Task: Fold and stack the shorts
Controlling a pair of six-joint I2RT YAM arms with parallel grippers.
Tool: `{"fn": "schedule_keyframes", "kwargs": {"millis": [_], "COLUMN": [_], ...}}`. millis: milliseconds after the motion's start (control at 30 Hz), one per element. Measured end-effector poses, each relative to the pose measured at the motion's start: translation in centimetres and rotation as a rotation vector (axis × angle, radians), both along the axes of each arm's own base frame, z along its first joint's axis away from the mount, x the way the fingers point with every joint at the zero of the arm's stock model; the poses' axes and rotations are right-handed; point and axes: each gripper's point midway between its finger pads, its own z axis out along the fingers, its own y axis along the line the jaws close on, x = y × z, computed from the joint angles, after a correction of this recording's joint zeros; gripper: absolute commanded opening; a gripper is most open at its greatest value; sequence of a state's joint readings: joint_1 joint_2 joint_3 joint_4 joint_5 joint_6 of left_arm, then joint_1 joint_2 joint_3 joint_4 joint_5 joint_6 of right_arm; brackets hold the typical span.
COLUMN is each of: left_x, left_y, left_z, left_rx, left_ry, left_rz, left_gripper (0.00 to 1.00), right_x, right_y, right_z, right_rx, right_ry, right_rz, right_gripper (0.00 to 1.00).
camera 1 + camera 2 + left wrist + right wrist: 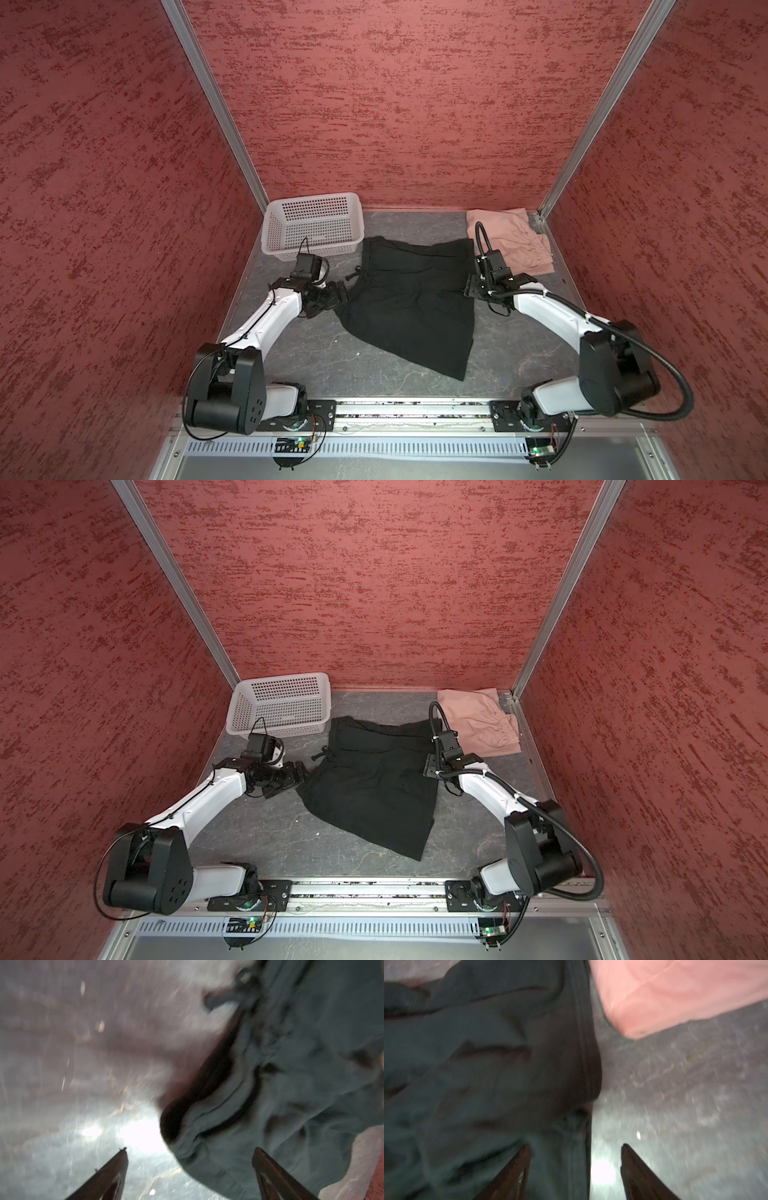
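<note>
The black shorts (411, 307) (370, 787) lie spread and wrinkled in the middle of the table, with the drawstring (353, 275) at their left edge. The pink shorts (513, 245) (484, 725) lie folded in the back right corner. My left gripper (338, 293) (191, 1150) is low at the black shorts' left edge, jaws wide apart, with a cloth corner (218, 1157) lying loose between them. At the right edge of the black shorts (488, 1064), my right gripper (473, 286) (575, 1145) is open, the hem lying between its fingers ungripped. The pink shorts (675, 991) lie just beyond.
A white perforated basket (311, 228) (282, 704) stands at the back left, just behind my left wrist. Red walls close in the table on three sides. The arm bases sit on a rail (407, 409) at the front edge.
</note>
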State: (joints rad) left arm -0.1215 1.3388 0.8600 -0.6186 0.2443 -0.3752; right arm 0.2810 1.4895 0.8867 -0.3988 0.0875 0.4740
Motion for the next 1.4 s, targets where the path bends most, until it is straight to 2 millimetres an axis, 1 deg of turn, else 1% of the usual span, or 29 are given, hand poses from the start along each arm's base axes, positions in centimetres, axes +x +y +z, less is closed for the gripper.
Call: {"fn": "schedule_keyframes", "kwargs": {"millis": [100,167,200,233,267,300,333,367,433,500,567,600,667,800,900,967,1033,1133,1200,1333,1400], "left_x": [3.7,6.7,7.8,9.3,10.4,11.8,13.4,14.5,17.0,18.5,19.3,19.3,19.0,18.7,18.3,18.5,19.4,21.5,22.5,23.8,24.1], "left_y": [-1.7,-3.7,-4.5,-5.6,-6.3,-7.1,-7.7,-7.9,-7.5,-7.3,-7.4,-7.9,-9.7,-14.0,-16.0,-16.8,-17.1,-17.1,-17.0,-16.2,-15.7], "left_z": [2.5,4.2,4.7,5.3,5.5,5.8,5.9,5.9,5.6,5.3,5.1,5.0,5.1,6.1,6.3,6.4,6.4,5.9,5.0,2.7,1.8], "left_rx": [-0.033,-0.062,-0.067,-0.063,-0.053,-0.041,-0.032,-0.026,-0.021,-0.033,-0.025,-0.021,-0.02,-0.027,-0.005,0.007,0.02,0.049,0.069,0.099,0.111], "left_ry": [-0.119,-0.202,-0.231,-0.264,-0.282,-0.299,-0.315,-0.322,-0.33,-0.331,-0.336,-0.338,-0.345,-0.37,-0.383,-0.39,-0.401,-0.42,-0.419,-0.387,-0.366], "left_rz": [-0.077,-0.146,-0.176,-0.214,-0.235,-0.251,-0.264,-0.267,-0.258,-0.258,-0.267,-0.281,-0.323,-0.409,-0.46,-0.479,-0.482,-0.482,-0.485,-0.482,-0.477], "left_gripper": [0.93,0.93,0.93,0.95,0.99,0.99,0.99,0.99,0.99,0.99,0.99,0.99,0.99,0.99,0.99,0.99,0.99,0.99,0.99,0.99,0.99], "right_x": [3.1,6.0,7.2,8.6,9.4,10.0,10.3,10.4,10.4,10.1,9.4,9.1,8.7,8.4,8.7,8.9,9.1,9.1,9.2,9.4,9.5], "right_y": [-0.2,0.8,1.4,2.0,2.4,2.8,3.3,3.7,4.3,4.6,4.8,4.8,4.7,4.5,4.6,4.7,4.7,4.7,4.7,4.0,3.3], "right_z": [-0.5,0.0,0.3,0.7,1.0,1.3,1.6,1.8,2.0,2.1,1.9,1.7,1.3,0.9,1.1,1.1,0.9,0.5,0.2,-0.3,-0.5], "right_rx": [0.029,0.048,0.059,0.07,0.08,0.092,0.105,0.119,0.147,0.166,0.178,0.181,0.183,0.178,0.179,0.181,0.183,0.184,0.18,0.179,0.181], "right_ry": [-0.033,-0.067,-0.087,-0.115,-0.134,-0.151,-0.163,-0.17,-0.182,-0.19,-0.185,-0.18,-0.172,-0.161,-0.174,-0.182,-0.187,-0.18,-0.175,-0.167,-0.166], "right_rz": [0.02,0.062,0.082,0.104,0.115,0.129,0.141,0.153,0.172,0.184,0.191,0.194,0.193,0.189,0.189,0.19,0.19,0.187,0.185,0.169,0.155], "right_gripper": [0.52,0.43,0.38,0.37,0.37,0.37,0.4,0.42,0.43,0.45,0.45,0.46,0.46,0.47,0.47,0.48,0.48,0.49,0.52,0.53,0.53]}}
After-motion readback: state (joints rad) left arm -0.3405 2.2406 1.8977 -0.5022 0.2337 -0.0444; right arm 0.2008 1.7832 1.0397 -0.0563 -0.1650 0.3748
